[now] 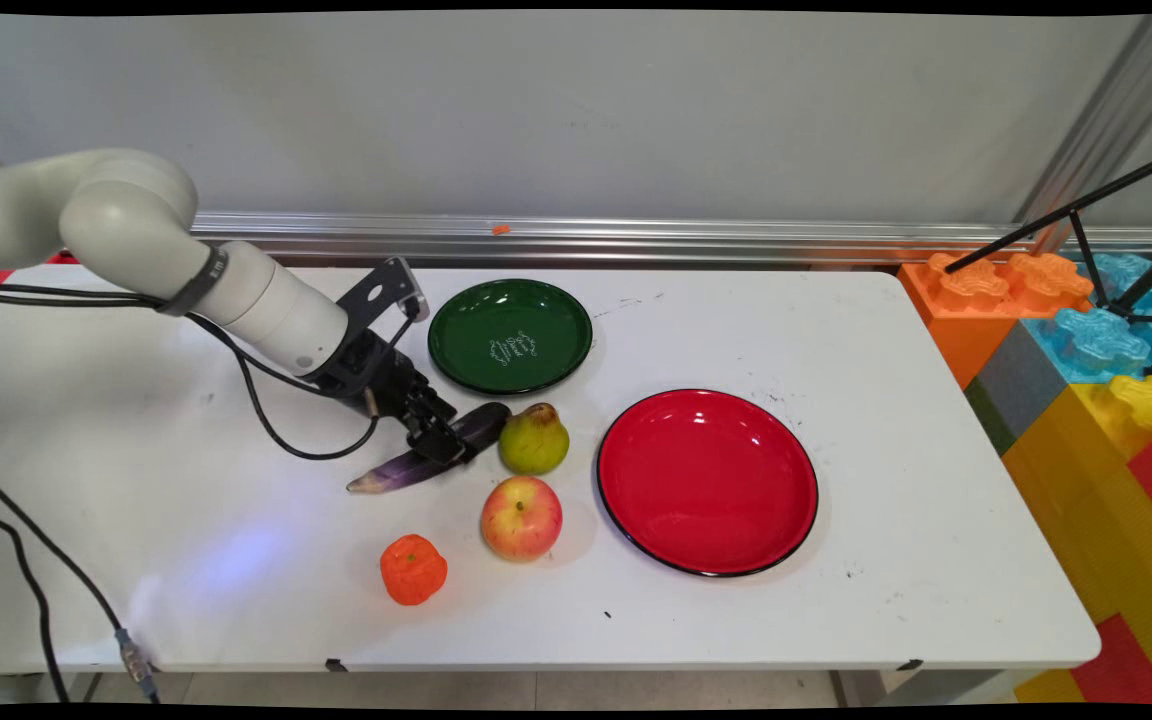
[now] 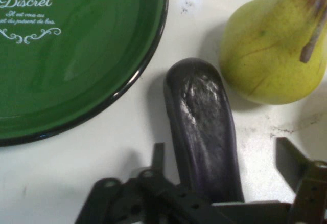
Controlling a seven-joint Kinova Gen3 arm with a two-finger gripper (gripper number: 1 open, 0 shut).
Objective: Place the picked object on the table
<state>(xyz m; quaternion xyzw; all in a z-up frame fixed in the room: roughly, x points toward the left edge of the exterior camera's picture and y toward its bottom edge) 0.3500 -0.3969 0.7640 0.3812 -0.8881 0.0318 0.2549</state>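
My gripper (image 2: 219,170) straddles the aubergine (image 2: 204,132) mid-frame, fingers spread wide, and its glossy taper could squirt sideways into the pear (image 2: 271,50) at upper right.

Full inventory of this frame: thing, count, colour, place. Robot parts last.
eggplant: 1, purple, lying between the pincer's fingers, left of the pear
pear: 1, yellow-green, right of the eggplant's dark end
apple: 1, red-yellow, in front of the pear
orange fruit: 1, orange, near side, left of the apple
green plate: 1, far centre, white lettering
red plate: 1, right of the fruit
table: 1, white
toy blocks: several, orange, blue, yellow, red, grey, right of the table
pincer: 1, black, open astride the eggplant
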